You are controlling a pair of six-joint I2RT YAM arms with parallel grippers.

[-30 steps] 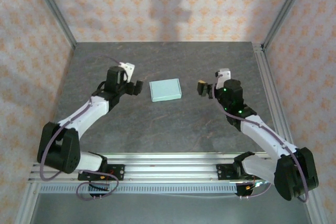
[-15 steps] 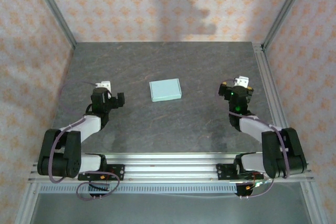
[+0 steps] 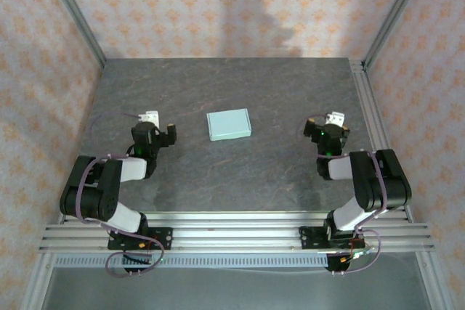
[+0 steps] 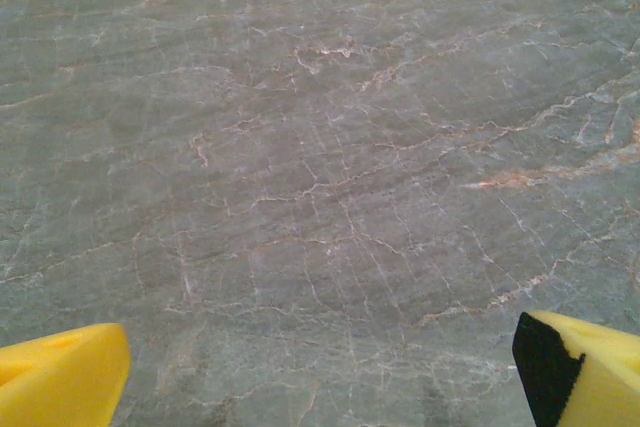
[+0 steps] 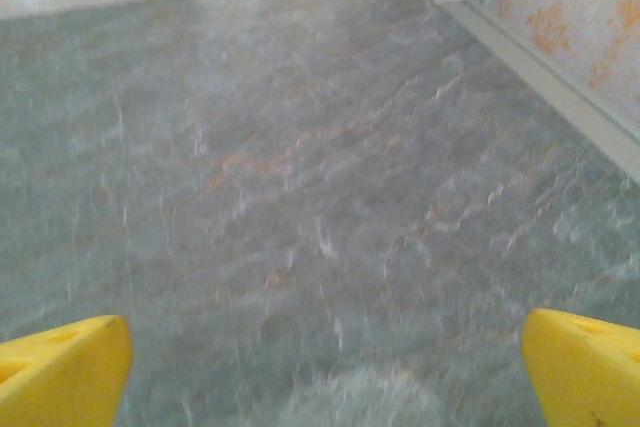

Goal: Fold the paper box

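Observation:
The paper box (image 3: 229, 124) lies flat on the dark stone table, a pale mint-blue slim rectangle in the middle of the top view. My left gripper (image 3: 154, 136) sits well to its left, drawn back toward its base. My right gripper (image 3: 327, 133) sits well to its right, also drawn back. Both stand open and hold nothing. In the left wrist view two yellow fingertips (image 4: 60, 382) sit wide apart over bare stone. The right wrist view shows yellow fingertips (image 5: 580, 367) equally wide apart over bare stone.
The grey veined table (image 3: 232, 172) is fenced by aluminium posts (image 3: 73, 12) and patterned walls. A metal rail (image 3: 370, 121) runs along the right edge, also seen at the right wrist view's rail (image 5: 540, 57). The arms' bases sit on the front rail (image 3: 232, 230).
Both arms have pulled back from beside the paper box and folded down toward their bases. The box has not moved. Both grippers stayed open.

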